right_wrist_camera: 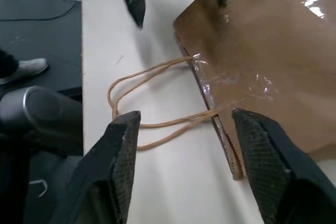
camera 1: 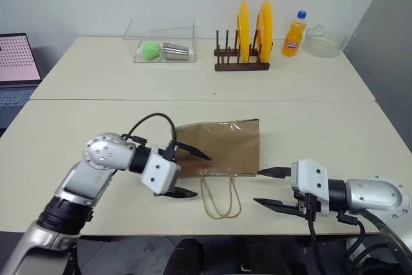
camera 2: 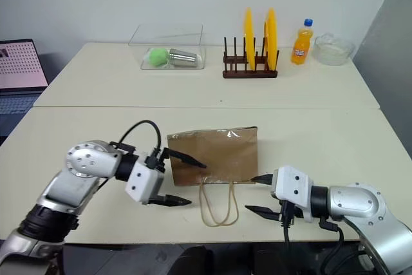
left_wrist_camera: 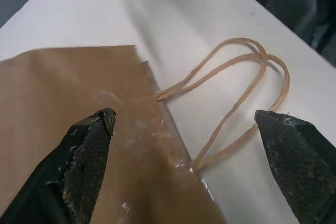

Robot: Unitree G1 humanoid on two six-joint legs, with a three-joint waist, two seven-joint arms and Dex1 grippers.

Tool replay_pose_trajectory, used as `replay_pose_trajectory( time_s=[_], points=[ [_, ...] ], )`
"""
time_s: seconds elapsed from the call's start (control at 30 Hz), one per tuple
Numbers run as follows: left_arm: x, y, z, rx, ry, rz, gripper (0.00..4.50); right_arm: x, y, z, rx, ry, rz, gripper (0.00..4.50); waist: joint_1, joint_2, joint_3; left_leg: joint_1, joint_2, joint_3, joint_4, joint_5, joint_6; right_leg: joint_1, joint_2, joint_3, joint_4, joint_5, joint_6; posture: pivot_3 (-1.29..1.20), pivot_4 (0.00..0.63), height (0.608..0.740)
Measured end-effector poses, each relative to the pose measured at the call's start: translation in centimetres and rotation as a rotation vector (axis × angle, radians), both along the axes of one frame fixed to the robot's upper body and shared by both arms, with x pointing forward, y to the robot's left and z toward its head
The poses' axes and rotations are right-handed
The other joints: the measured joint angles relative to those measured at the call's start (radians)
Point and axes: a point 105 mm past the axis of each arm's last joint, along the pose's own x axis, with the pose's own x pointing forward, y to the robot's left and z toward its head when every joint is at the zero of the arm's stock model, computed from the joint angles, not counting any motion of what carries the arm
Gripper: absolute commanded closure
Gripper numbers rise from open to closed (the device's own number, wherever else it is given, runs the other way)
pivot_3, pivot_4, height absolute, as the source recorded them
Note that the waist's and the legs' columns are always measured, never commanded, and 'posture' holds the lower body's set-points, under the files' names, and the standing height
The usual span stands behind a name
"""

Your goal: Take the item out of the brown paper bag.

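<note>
Flat brown paper bag (camera 1: pixel 222 148), no legible print; left gripper (camera 1: pixel 190 172) and right gripper (camera 1: pixel 270 188) both spread wide, empty

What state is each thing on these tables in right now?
brown paper bag: lying flat, handles toward the robot
left gripper: open at the bag's corner
right gripper: open, holding nothing
yellow plates: upright in the rack
orange bottle: upright, capped
</note>
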Motion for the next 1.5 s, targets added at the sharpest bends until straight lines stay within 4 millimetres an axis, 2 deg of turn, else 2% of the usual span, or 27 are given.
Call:
replay_pose_trajectory(
  time_s=[0.33, 0.67, 0.7, 0.93, 1.17, 1.23, 1.33, 1.5],
  points=[
    [0.0, -1.5, -4.0, 0.036, -0.045, -0.094, 0.00, -0.6, -0.1, 0.1, 0.006, 0.040, -0.079, 1.63, 0.001, 0.000, 0.000, -0.001, 0.000, -0.001, 0.000, 0.000, 0.000, 0.000, 0.000, 0.000, -0.002, 0.000, 0.000, 0.00, 0.150, 0.740],
    [0.2, -4.0, -4.5, -0.005, -0.098, -0.178, 0.00, -0.4, -1.3, 0.0, -0.009, 0.076, -0.158, 1.63, 0.001, -0.001, -0.001, -0.001, -0.001, -0.001, 0.001, 0.000, 0.000, 0.001, 0.000, 0.000, -0.001, 0.000, 0.001, 0.00, 0.150, 0.740],
    [0.2, -4.2, -4.5, -0.002, -0.104, -0.190, 0.39, -0.4, -1.3, 0.0, -0.007, 0.081, -0.157, 1.60, 0.001, -0.001, -0.001, 0.000, -0.001, -0.001, 0.001, 0.000, 0.000, 0.001, 0.000, 0.000, -0.001, 0.000, 0.001, 0.00, 0.150, 0.740],
    [-0.2, -4.5, -5.5, 0.031, -0.120, -0.242, 2.36, -0.4, -1.3, 0.0, -0.007, 0.093, -0.169, 1.60, 0.001, -0.001, -0.001, 0.001, -0.001, -0.001, 0.001, 0.000, 0.000, 0.003, 0.000, 0.000, -0.002, 0.000, 0.001, 0.00, 0.150, 0.740],
    [-0.2, -4.4, -6.1, 0.041, -0.067, -0.222, 4.48, -0.5, -1.5, -0.1, -0.026, 0.090, -0.172, 1.60, 0.000, -0.002, -0.001, 0.001, -0.001, -0.001, 0.001, 0.000, 0.000, 0.004, 0.000, -0.001, -0.002, 0.000, 0.001, 0.00, 0.150, 0.740],
    [0.0, -4.7, -5.6, 0.014, -0.026, -0.187, 4.48, -0.5, -1.6, -0.2, -0.043, 0.082, -0.163, 1.60, 0.000, -0.002, -0.001, 0.001, -0.001, -0.001, 0.001, 0.000, 0.000, 0.004, 0.000, -0.001, -0.002, 0.000, 0.001, 0.00, 0.150, 0.740],
    [0.6, -5.4, -3.3, -0.084, 0.054, -0.104, 4.48, -0.7, -1.5, -0.2, -0.085, 0.038, -0.124, 1.60, -0.001, -0.002, -0.001, 0.001, -0.001, -0.001, 0.001, 0.000, 0.000, 0.004, 0.000, -0.001, -0.002, 0.000, 0.001, 0.00, 0.150, 0.740],
    [1.9, -5.5, -0.7, -0.171, 0.122, 0.007, 4.48, -1.4, -0.7, -0.3, -0.115, -0.046, -0.030, 1.60, -0.002, -0.002, -0.001, 0.001, -0.001, -0.002, 0.001, 0.000, 0.000, 0.004, 0.000, -0.002, -0.002, 0.000, 0.001, 0.00, 0.150, 0.740]
  ],
)
